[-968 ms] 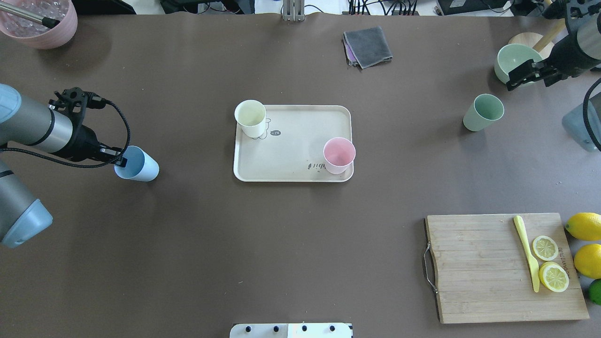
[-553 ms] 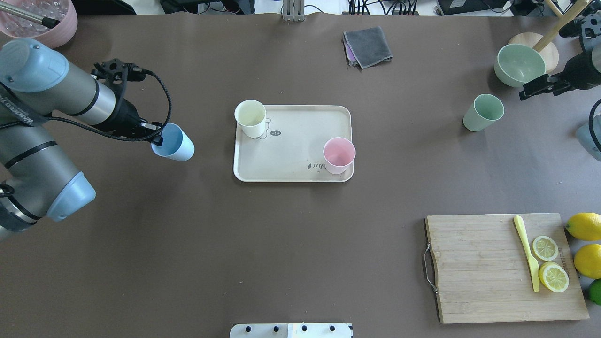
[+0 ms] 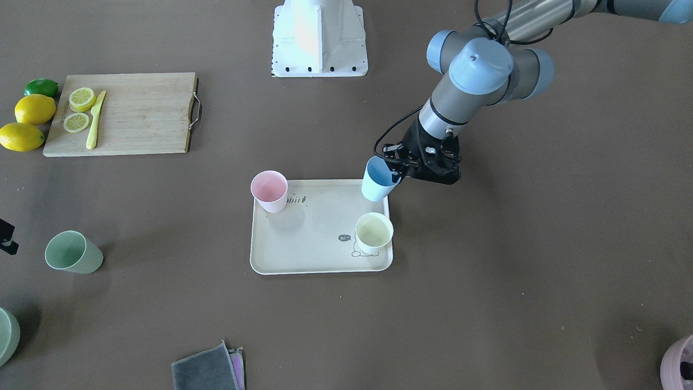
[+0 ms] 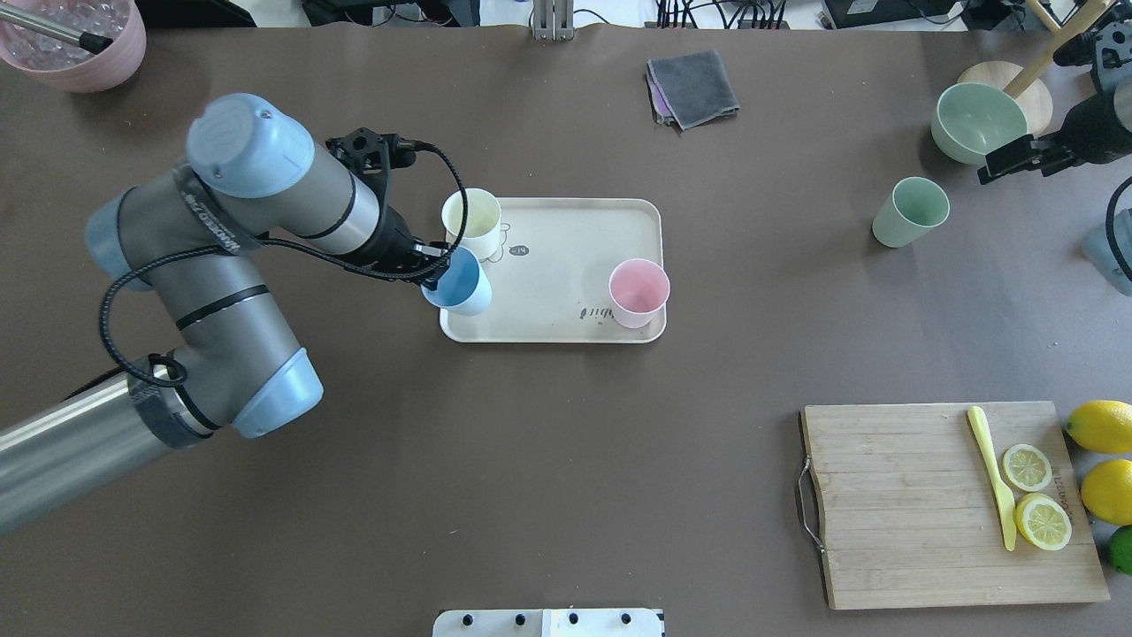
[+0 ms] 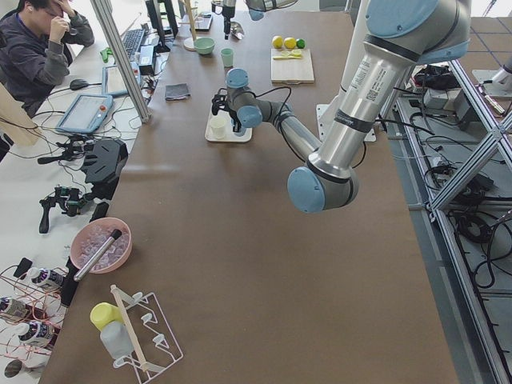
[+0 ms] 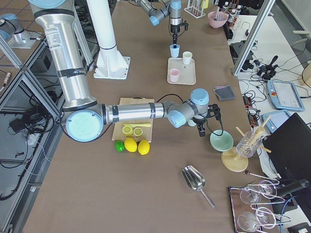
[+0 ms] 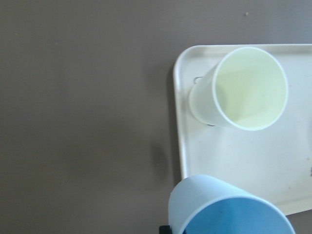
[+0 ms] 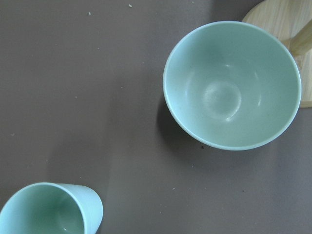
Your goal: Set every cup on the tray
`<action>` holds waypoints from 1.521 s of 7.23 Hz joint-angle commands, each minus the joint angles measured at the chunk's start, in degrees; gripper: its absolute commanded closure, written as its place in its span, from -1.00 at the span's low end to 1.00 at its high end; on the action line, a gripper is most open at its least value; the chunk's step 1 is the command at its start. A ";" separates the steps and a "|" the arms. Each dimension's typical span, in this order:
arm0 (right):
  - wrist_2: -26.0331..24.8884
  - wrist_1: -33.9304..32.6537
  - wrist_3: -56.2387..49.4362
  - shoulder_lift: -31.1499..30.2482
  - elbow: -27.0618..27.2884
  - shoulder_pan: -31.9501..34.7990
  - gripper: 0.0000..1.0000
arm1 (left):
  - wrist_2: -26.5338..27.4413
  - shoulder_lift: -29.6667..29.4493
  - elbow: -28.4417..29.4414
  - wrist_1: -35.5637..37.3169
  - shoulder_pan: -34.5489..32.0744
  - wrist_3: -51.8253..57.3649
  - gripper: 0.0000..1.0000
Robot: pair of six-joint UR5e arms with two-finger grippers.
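1. We see the left claw (image 4: 432, 271) clamped on the rim of the light blue cup (image 4: 460, 290). It holds the cup tilted over the tray's (image 4: 557, 257) left edge, at about 9 o'clock from the tray's middle in the overhead view. We cannot tell whether the cup's base touches the tray.
2. The tray lies flat on the bench (image 4: 531, 487), near its middle.
3. The cream cup (image 4: 471, 221) stands upright in the tray's 10 o'clock corner, just beside the blue one.
4. The pink cup (image 4: 638, 292) stands upright in the tray's 4 o'clock corner.
5. The green cup (image 4: 911, 211) stands on the bench, well apart from the tray, at its 3 o'clock.
6. The green bowl (image 4: 977, 121) sits at 1 o'clock from that cup.
7. The right claw (image 4: 1004, 159) hovers at 2 o'clock from the green cup, near it but clear of it. We cannot tell whether its fingers are apart or together.
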 commanded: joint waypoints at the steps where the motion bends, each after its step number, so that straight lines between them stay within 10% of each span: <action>1: -0.03 -4.06 0.07 2.16 0.40 0.03 -1.00 | 3.61 -4.74 5.52 -0.19 2.38 -2.19 1.00; 3: 0.23 -5.38 0.07 2.08 1.36 0.11 -1.00 | 3.62 -4.75 5.54 -0.28 2.39 -1.75 0.95; 4: 0.32 -5.38 0.07 2.17 1.37 0.03 -1.00 | 3.70 -4.75 5.45 -0.36 2.39 -1.66 -0.53; 5: 0.32 -5.38 1.29 2.26 1.37 0.03 -1.00 | 3.71 -4.66 4.75 -0.28 2.39 -1.57 -0.96; 11: -4.75 -6.26 8.06 2.53 1.81 -6.28 -0.97 | -7.89 5.43 2.37 1.30 -15.17 21.85 -0.97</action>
